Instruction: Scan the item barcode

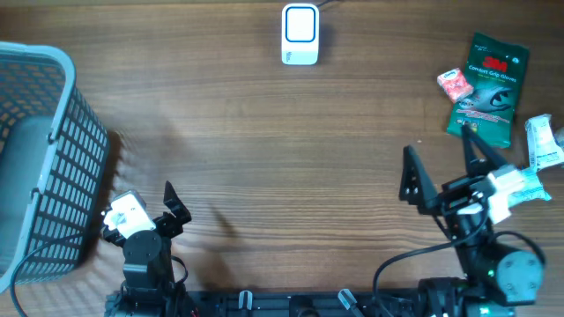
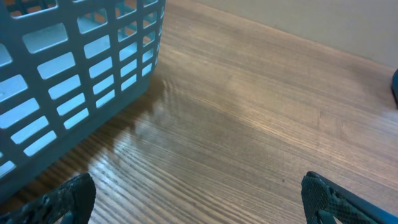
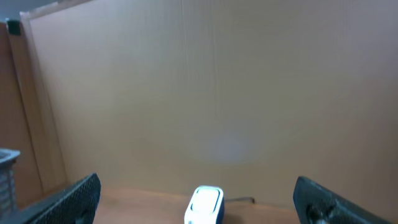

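A green retail packet point(image 1: 490, 86) is found lying flat on the counter point(image 1: 282, 150) at the far right. A small pink packet point(image 1: 453, 84) is seen just beside its left edge, and a white packet point(image 1: 544, 143) lies near it at the right margin. None of these items is held. No barcode can be made out on any of them.

The right gripper point(image 1: 441, 160) is observed with its jaws spread wide and nothing between them. From overhead, one fingertip is seen against the lower edge of the green packet; contact cannot be confirmed.

A white scanner point(image 1: 300, 33) is set at the far centre edge of the counter, well apart from the packets. It is also visible low in the right wrist view point(image 3: 205, 205), before a plain brown wall.

The left gripper point(image 2: 199, 199) is likewise found fully open and empty, over bare counter at the near left. A grey-blue slotted basket point(image 1: 75, 167) stands just beside it, at the left edge.
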Available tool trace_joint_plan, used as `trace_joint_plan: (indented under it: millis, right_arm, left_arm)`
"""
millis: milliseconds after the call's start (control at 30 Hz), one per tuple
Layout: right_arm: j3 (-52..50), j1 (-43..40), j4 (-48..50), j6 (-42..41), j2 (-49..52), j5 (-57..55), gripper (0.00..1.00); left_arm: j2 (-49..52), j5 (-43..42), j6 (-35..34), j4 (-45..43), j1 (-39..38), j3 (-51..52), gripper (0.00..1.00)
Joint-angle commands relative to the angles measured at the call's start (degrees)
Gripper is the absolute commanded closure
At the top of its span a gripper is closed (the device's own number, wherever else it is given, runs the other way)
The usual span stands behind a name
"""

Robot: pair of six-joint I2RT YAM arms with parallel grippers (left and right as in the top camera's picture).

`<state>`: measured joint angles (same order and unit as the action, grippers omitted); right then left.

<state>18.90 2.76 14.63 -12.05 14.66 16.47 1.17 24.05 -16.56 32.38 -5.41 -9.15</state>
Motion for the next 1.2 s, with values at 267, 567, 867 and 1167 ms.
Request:
trace_joint_plan:
  millis: [267,567,867,1167]
  right_arm:
    - [-16.09,-0.24,0.96,-0.02,-11.74,-6.36,0.0]
    - [-18.6,-1.14,-11.52,0.02,-14.47,-8.85,0.0]
    - [-18.58,-1.14,-14.49,0.68,-14.47,-12.11,0.0]
    - [-18.58,-1.14,-14.53,13.6,-14.47,-12.22,0.0]
  left_arm:
    - [-0.26,-0.48,1.16,-0.22,-0.22,0.31,0.0]
    - [-0.26,-0.48,1.16,-0.22,-0.22,0.31,0.0]
    - [-0.26,-0.48,1.16,-0.22,-0.22,0.31,0.0]
    - [-0.26,-0.48,1.16,-0.22,-0.22,0.31,0.0]
